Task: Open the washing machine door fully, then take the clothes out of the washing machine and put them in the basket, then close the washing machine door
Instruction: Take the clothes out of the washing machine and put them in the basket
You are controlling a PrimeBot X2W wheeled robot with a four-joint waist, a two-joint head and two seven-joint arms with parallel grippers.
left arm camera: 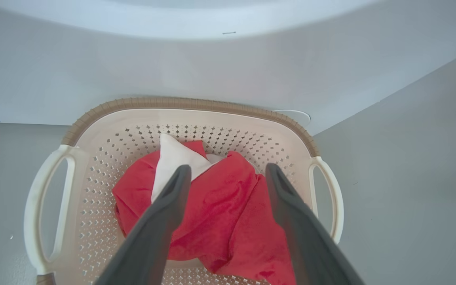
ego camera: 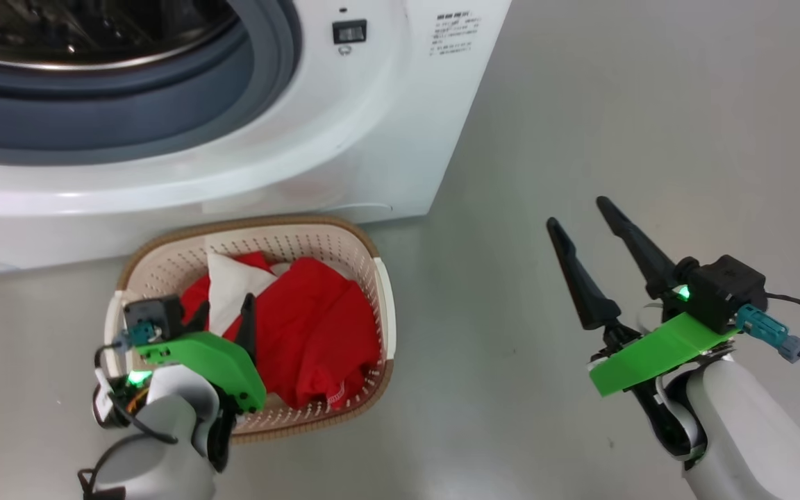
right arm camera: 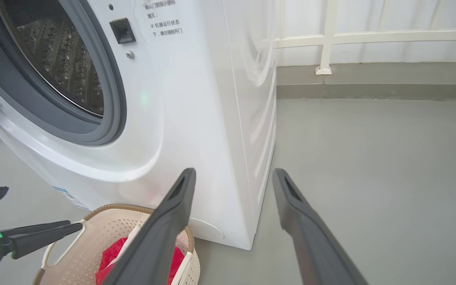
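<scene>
Resting on grey floor (ego camera: 580, 139): basket (ego camera: 289, 243)

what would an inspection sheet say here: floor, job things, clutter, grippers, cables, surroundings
floor: grey, smooth
washer: mouth uncovered; no clothes in the visible part of the drum
basket: on the floor, close in front of the washer
clothes: red with white, heaped in the basket
clutter: nothing seen
left gripper: open, empty, over the clothes
right gripper: open, empty, over the floor right of the basket
cables: right plug and left plug, teal, each with a black lead at its wrist
surroundings: rail, white, along the far wall
</scene>
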